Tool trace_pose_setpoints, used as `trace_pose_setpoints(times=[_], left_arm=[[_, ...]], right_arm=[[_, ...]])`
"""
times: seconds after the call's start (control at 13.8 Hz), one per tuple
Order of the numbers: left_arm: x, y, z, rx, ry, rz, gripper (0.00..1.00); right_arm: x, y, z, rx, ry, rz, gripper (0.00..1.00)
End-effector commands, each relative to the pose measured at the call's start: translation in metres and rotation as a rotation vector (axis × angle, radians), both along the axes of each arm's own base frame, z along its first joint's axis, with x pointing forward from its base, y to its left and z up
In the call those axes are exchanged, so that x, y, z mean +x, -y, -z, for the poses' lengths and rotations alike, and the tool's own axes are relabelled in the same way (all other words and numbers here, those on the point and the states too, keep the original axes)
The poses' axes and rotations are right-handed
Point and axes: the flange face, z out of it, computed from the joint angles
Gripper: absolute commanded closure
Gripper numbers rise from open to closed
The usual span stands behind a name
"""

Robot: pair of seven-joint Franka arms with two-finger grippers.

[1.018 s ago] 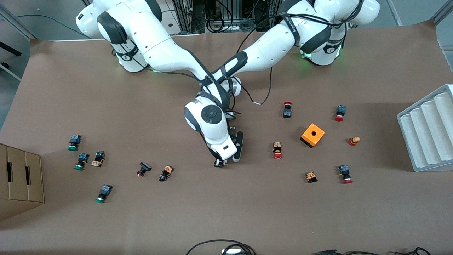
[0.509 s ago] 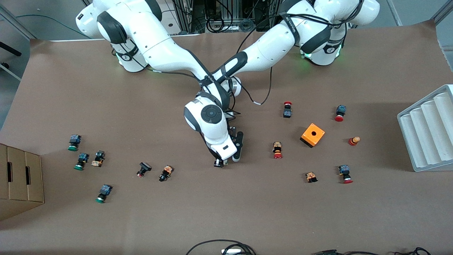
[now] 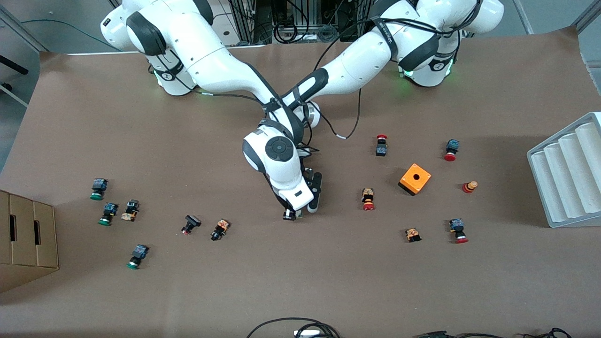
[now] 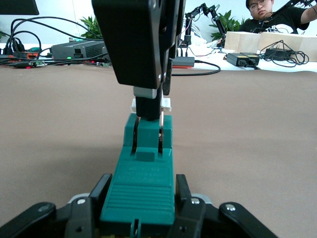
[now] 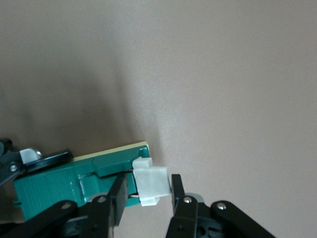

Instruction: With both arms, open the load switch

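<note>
The load switch [image 4: 141, 193] is a narrow green block lying on the table at its middle. My left gripper [image 4: 141, 183] is shut on the block's end toward the bases. In the front view the right hand covers most of it. The white sliding piece [image 5: 151, 183] sits at the block's end nearer the front camera, with thin copper wires running into the green body [image 5: 59, 186]. My right gripper [image 5: 147, 178] [image 3: 295, 214] comes down from above. Its fingers straddle the white piece, with a thin gap showing.
Push buttons lie scattered toward both ends of the table. The closest are an orange-black one [image 3: 219, 229] and a red-capped one [image 3: 368, 199]. An orange box [image 3: 415, 179] and a white ribbed rack [image 3: 568, 173] stand toward the left arm's end, a cardboard box [image 3: 26, 239] toward the right arm's.
The right hand has barely moved, and its fingers have drawn closer around the white piece. The left arm and the block have not moved.
</note>
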Motion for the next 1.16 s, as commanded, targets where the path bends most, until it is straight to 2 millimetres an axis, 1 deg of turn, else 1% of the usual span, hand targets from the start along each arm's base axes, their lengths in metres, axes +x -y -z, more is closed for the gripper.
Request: trace_pose_setpoints(times=[0.0,0.58,0.8,1.09], left_arm=[[-0.01,0.001,0.027,-0.017,-0.048,0.015,0.41],[-0.012,0.002,0.027,-0.018,-0.049,0.017,0.41],[-0.012,0.002,0.027,-0.018,-0.049,0.017,0.41],[-0.01,0.001,0.027,-0.017,-0.048,0.015,0.41]], right_arm=[[-0.021,0.003,0.003,-0.027,-0.043,-0.009,0.58],[-0.027,0.003,0.0,-0.029,-0.048,-0.014,0.59],[-0.031,-0.001,-0.002,-0.028,-0.047,-0.023,0.59],[-0.034,0.001,-0.003,-0.03,-0.051,-0.021,0.6]])
